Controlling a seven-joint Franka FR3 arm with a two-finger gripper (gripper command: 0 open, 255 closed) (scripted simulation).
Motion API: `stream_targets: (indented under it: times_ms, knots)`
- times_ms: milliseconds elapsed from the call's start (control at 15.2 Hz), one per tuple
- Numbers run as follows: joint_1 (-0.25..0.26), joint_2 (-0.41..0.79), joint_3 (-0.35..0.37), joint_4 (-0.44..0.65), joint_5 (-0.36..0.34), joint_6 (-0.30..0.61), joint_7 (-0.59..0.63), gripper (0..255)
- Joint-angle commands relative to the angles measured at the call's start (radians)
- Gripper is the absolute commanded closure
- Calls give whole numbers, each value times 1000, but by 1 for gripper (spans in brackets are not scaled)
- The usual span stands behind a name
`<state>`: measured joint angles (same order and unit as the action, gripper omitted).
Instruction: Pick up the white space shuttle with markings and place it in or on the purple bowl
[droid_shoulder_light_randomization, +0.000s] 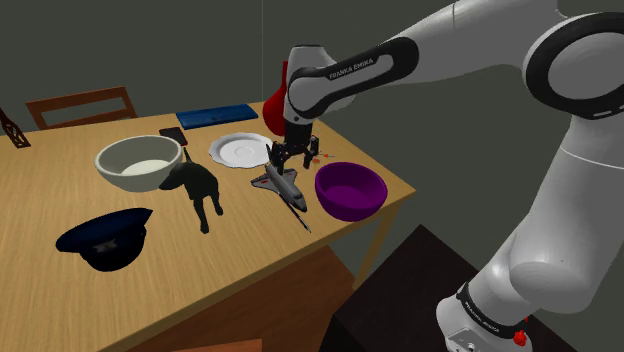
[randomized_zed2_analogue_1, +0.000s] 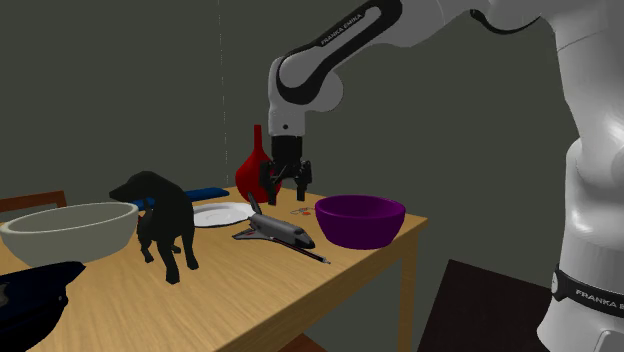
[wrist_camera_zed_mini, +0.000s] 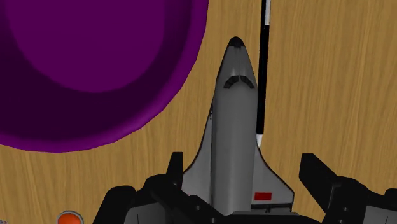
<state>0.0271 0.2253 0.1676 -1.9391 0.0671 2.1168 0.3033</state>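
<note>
Wrist view — your gripper (wrist_camera_zed_mini: 243, 173), released, straddles the shuttle (wrist_camera_zed_mini: 234, 121) near its tail; close off-centre and it may twist toward the purple bowl (wrist_camera_zed_mini: 83, 70).

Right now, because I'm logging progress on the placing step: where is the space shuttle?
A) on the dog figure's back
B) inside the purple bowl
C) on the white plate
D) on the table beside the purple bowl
D: the space shuttle lies flat on the wooden table next to the purple bowl, and the open gripper hangs over its tail.
</note>
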Motion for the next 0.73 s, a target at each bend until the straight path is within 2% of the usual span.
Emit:
stream_targets:
  times_ms: [0,462,660]
  knots:
    - [2,54,-1,44,1,14,8,0]
    - [9,101,-1,2,-4,103,11,0]
    - [9,101,-1,2,-4,103,11,0]
